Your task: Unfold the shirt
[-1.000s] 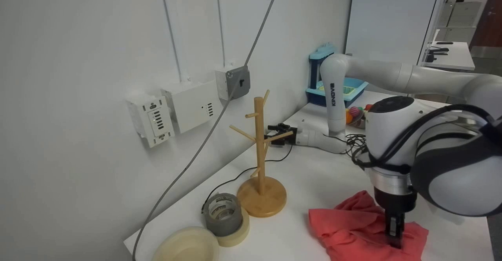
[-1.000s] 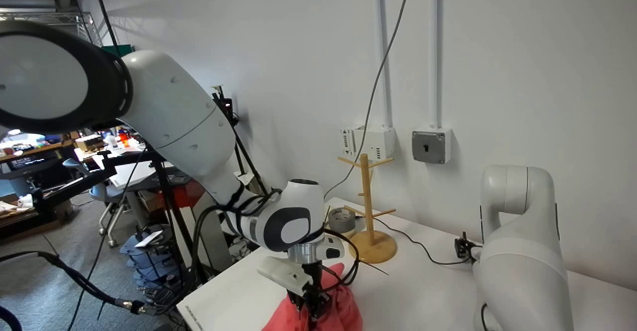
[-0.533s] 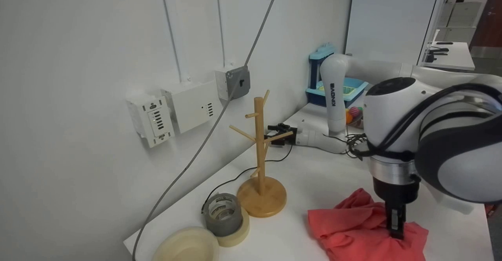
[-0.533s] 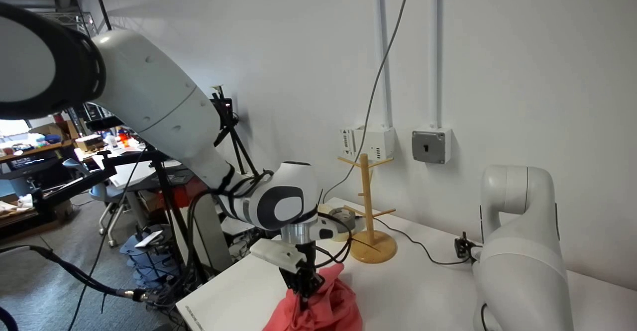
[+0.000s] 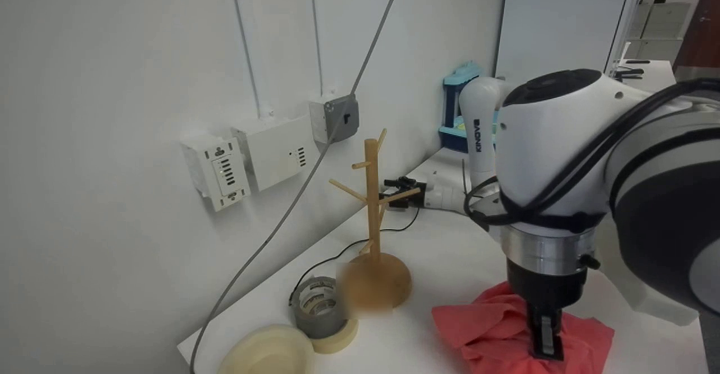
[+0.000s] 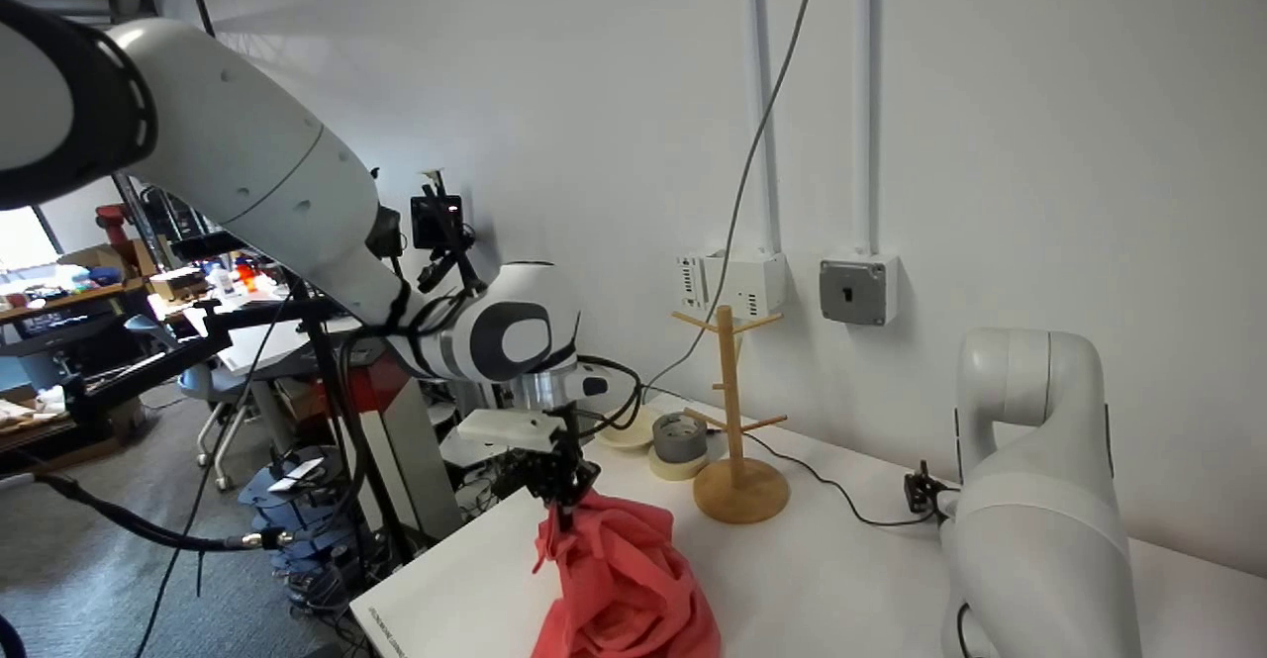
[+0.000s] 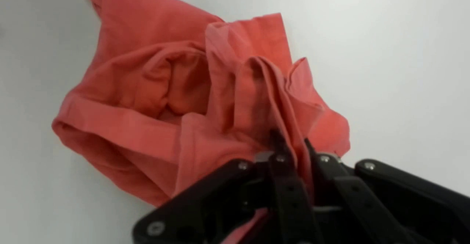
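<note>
The coral-red shirt (image 7: 143, 130) lies crumpled on the white table, its folds overlapping, with one loop of cloth gaping at the left of the wrist view. My gripper (image 7: 293, 145) comes in from the bottom there, its two dark fingers pressed on either side of a doubled fold. In an exterior view the gripper (image 6: 566, 519) stands at the shirt's (image 6: 633, 594) far end, where the pinched cloth rises to the fingertips and a small corner hangs beside them. From another angle, the gripper (image 5: 545, 354) points down over the shirt (image 5: 478, 326), hiding part of it.
A wooden peg stand (image 5: 373, 205) rises behind the shirt, beside a grey tape roll (image 5: 320, 309) and a beige bowl (image 5: 267, 354). A second, white arm (image 6: 1039, 539) rests on the table. The table's edge (image 6: 455, 564) runs close to my gripper.
My gripper has closed on a fold and moved up and across the table, dragging and raising the pinched cloth; the rest of the shirt has mostly stayed put.
</note>
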You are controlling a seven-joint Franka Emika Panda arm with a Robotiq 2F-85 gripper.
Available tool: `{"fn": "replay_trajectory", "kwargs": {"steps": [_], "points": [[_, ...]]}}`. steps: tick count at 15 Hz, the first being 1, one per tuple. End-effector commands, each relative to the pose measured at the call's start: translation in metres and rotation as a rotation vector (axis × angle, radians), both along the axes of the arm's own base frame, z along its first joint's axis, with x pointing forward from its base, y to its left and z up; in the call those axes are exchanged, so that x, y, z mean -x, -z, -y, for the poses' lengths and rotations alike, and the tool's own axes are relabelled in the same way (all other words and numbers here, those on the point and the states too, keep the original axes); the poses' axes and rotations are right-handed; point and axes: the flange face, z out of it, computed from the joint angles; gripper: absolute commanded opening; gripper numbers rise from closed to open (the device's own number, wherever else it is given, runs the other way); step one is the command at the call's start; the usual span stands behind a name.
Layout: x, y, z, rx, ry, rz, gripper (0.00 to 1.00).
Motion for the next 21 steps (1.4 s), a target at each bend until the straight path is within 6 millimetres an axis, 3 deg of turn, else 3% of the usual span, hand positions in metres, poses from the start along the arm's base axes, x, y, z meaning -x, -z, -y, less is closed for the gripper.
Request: {"fn": "replay_trajectory", "kwargs": {"steps": [1,4,5,7,12,15,21], "points": [[-0.012,-0.008,-0.029,0.002,-0.052,0.067,0.02],[-0.020,-0.009,-0.048,0.012,-0.094,0.119,0.02],[-0.023,-0.007,-0.053,0.014,-0.100,0.127,0.34],[-0.028,-0.004,-0.062,0.020,-0.107,0.136,0.42],[-0.036,0.005,-0.075,0.025,-0.111,0.134,0.80],[-0.038,0.011,-0.070,0.030,-0.089,0.117,1.00],[-0.019,0.039,-0.033,0.131,0.023,-0.048,1.00]]}}
